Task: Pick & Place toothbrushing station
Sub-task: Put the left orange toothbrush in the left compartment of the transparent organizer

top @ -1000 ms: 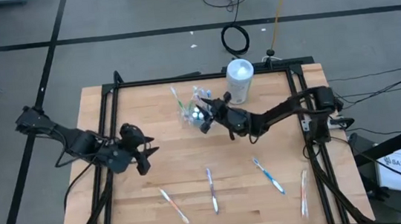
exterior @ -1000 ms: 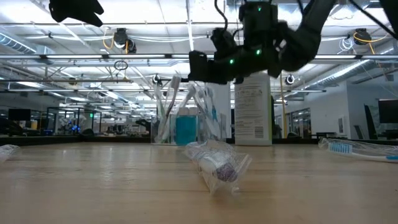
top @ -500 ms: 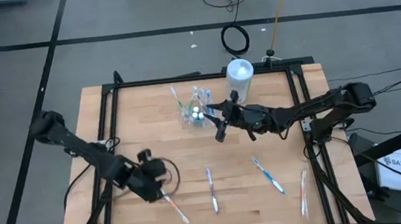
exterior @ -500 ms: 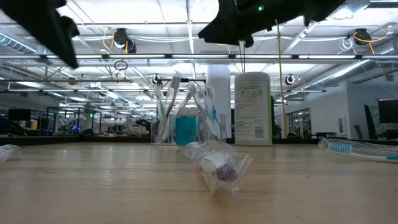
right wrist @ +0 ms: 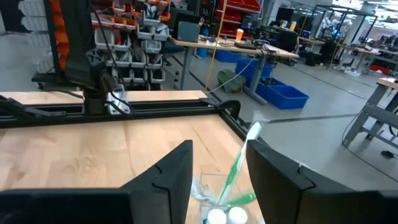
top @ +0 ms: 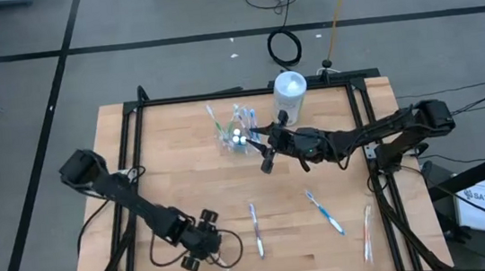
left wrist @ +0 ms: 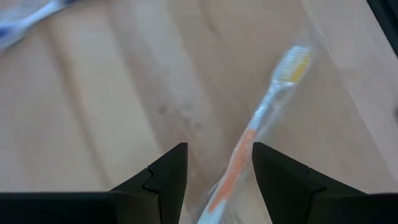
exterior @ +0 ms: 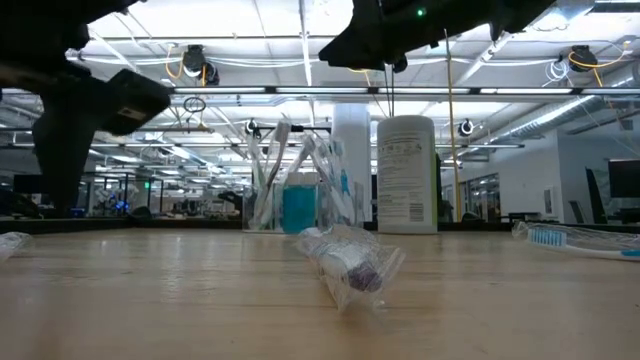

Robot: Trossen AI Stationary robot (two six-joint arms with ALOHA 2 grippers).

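The clear tumbler (top: pixel 236 136) stands upright at the table's far middle, with several toothbrushes and white-capped tubes in it; it also shows in the low view (exterior: pixel 300 195). My right gripper (top: pixel 263 149) hovers open just right of and above the tumbler. A green toothbrush (right wrist: pixel 239 165) standing in the tumbler shows between its fingers. My left gripper (top: pixel 202 248) is open near the table's near edge. Its fingers stand on either side of a wrapped orange-handled toothbrush (left wrist: pixel 249 143), which lies flat on the table.
A white lidded container (top: pixel 291 94) stands just right of the tumbler. Loose toothbrushes lie near the near edge: one at the middle (top: pixel 256 229), a blue one (top: pixel 325 212) and one at the right (top: pixel 367 233). A black frame (top: pixel 128 165) borders the tabletop.
My left gripper has gone from the table's left side toward the near edge and to the right, and down over the orange-handled toothbrush. My right gripper rose and drew a little to the right of the tumbler, then kept still.
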